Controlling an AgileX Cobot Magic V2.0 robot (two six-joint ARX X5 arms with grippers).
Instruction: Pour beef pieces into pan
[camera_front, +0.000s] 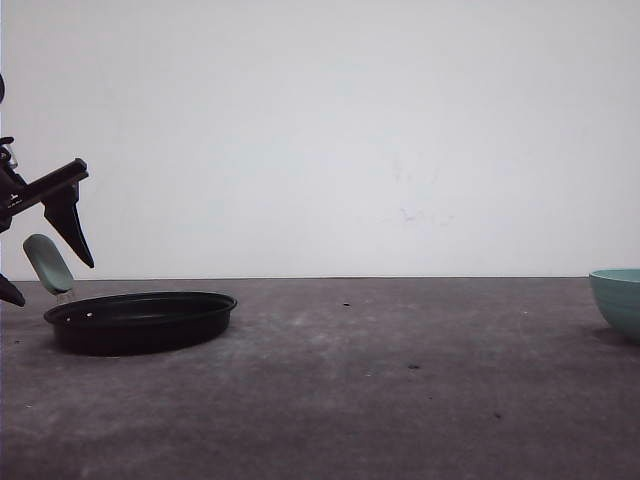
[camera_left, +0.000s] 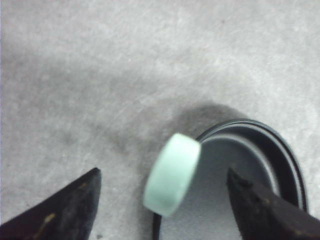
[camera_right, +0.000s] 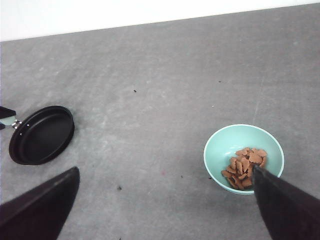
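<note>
Far left in the front view: left gripper (camera_front: 45, 255) hovering over the rounded pale mint-green handle (camera_front: 47, 263) of the shallow round black frying pan (camera_front: 140, 320), jaws spread wide, holding nothing. Through the left wrist view, dark fingers (camera_left: 60, 210) standing well apart on either side of that handle (camera_left: 172, 173), not touching it, pan rim (camera_left: 280, 150) just beyond. Pan resting flat on the grey table (camera_front: 400, 390), its inside bare. Well apart, at the right edge of the front view, teal-green bowl (camera_front: 617, 300); from the right wrist view, small reddish-brown beef pieces (camera_right: 245, 166) heaped inside that bowl (camera_right: 220, 145), toward the side nearer the right gripper (camera_right: 160, 200). Right gripper raised above the table, jaws likewise spread wide, empty, one finger just over the bowl's rim. Step in hand, by the look of it: reaching for the pan's handle and for the bowl. Best done by centring the handle between the fingers before closing, gripping the bowl by its rim clear of the meat, keeping it level during the carry across, tipping only once over the pan's middle.
</note>
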